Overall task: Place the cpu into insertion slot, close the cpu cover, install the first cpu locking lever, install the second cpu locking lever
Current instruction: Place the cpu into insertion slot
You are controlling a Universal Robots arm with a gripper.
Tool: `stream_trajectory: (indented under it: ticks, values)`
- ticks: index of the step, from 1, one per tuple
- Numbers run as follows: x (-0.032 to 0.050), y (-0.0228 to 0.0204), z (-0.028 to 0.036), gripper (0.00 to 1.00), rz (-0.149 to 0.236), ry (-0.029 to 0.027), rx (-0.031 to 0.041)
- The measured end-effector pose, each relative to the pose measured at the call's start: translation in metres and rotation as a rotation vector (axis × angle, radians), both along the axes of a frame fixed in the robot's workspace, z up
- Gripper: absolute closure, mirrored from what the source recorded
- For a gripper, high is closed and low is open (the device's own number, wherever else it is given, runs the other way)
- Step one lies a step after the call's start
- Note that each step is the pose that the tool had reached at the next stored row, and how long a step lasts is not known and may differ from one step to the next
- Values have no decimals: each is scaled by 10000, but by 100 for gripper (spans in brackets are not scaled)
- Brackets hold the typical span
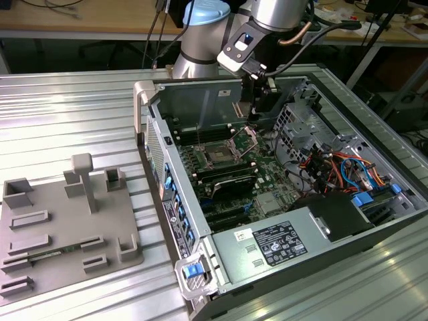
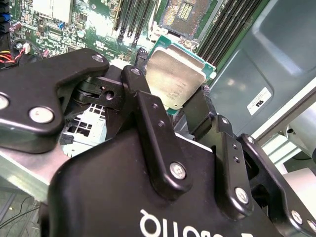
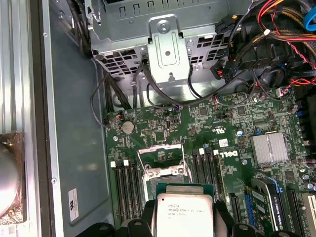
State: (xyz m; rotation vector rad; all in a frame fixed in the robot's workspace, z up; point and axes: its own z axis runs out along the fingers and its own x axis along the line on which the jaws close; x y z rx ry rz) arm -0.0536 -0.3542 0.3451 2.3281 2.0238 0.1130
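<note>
Bench: ribbed metal table [image 1: 73,114]. An open PC case [image 1: 200,100] lies on it, board facing up. A grey fixture tray [image 1: 67,227] sits well apart from the tool.
Tool: the gripper [image 2: 168,88] is inside the case, fingers [image 2: 136,81] narrowed onto two opp. edges of the cpu [image 2: 177,71]. The metal face is bare btw them.
Cpu: held clear of the board, not seated.
Slot: the insertion slot [image 2: 186,12] lies just ahead of the fingertips, open, dark centre showing.
Cover: the cpu cover [image 1: 245,138] stands raised beside the slot, near the tool.
Doing it well (my read): level the chip w/ the slot rim, centre it, and match corner orientation. Lower straight w/o sliding, keep clear of the raised cover, and let go only once it lies flat.
Hard to see: in the first wrist view the chip hides the slot's near part. Height of chip above slot can't be judged. Corner mark and locking levers are too thin to make out.
</note>
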Motion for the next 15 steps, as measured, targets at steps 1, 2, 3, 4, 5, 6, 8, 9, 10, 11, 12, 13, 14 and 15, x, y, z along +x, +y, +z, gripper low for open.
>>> stream_trajectory:
  ticks: [1,2,3,4,5,6,8,9,10,11,12,13,14,15]
  values:
    - [0,0,-1,45,0,-1,0]
    - [0,0,-2,45,0,0,0]
    - [0,0,-2,45,0,0,-1]
    - [0,0,-3,45,0,0,0]
    - [0,0,-9,45,-1,5,1]
    - [0,-2,-13,45,-1,11,0]
    - [1,-11,-22,45,2,11,2]
    - [-1,-19,-25,45,0,11,1]
    - [-3,-33,-28,45,0,12,-1]
    - [-7,-55,-34,45,-1,11,1]
    - [-10,-171,-59,45,14,12,0]
    - [-10,-269,-78,45,41,12,0]
    - [-10,-325,-88,45,45,9,5]
    - [-10,-325,-87,45,45,5,2]
